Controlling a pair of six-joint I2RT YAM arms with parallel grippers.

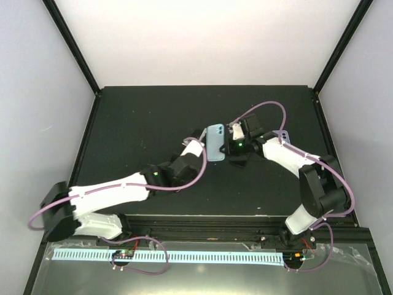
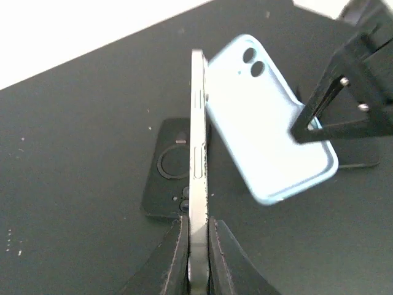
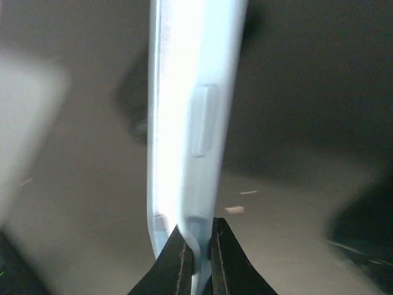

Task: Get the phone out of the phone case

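My left arm stretches low from its base at the near left corner toward the middle of the table. My left gripper is clamped tight on the thin edge of the phone, one finger on each side. My right arm rises from its base, folds at the elbow and reaches back to the left. My right gripper pinches the edge of the case, fingertips nearly meeting. My two grippers sit close together, facing each other.
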